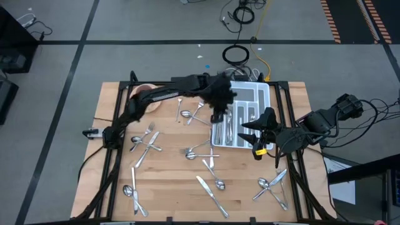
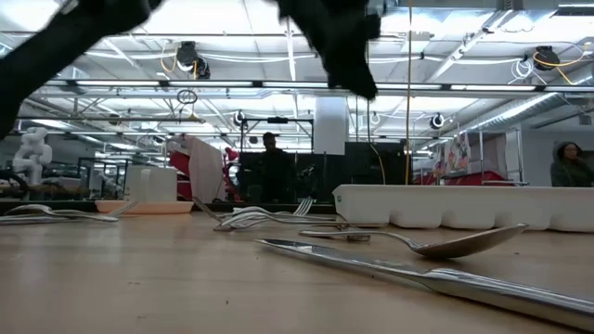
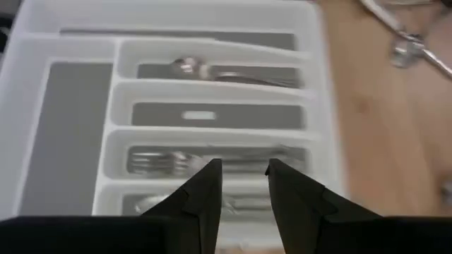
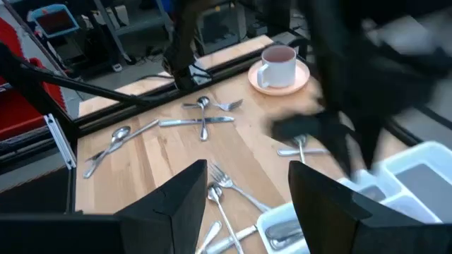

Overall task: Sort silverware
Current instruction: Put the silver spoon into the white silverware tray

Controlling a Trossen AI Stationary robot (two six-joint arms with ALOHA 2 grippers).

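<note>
Silverware (image 1: pixel 145 141) is seen scattered over the wooden worktop (image 1: pixel 169 187): a crossed cluster lies near the left edge, a spoon and knife lie toward the front left corner, further pieces lie about the middle and along the front edge, and another crossed group (image 1: pixel 273 185) lies toward the front right corner. A pink saucer with a white cup (image 4: pixel 279 65) is set at the back left corner. The white tray (image 1: pixel 263 94) is placed at the back edge, right of the middle, and some forks and a spoon (image 3: pixel 212 70) are already laid in its long slots. The left gripper (image 3: pixel 243 185) is moving fast, well above the tray, over the slot where forks (image 3: pixel 176 162) lie; its fingers are parted a little and nothing is seen between them, so a drop into that slot is judged to be only just finished. The right gripper (image 4: pixel 247 185) is held beside the tray's right side, its fingers partly open and empty, with several forks (image 4: pixel 220 183) on the worktop before it. For the next move, the left arm would have to be brought to a loose piece, which should be gripped across its handle and matched to a slot of its own kind.
</note>
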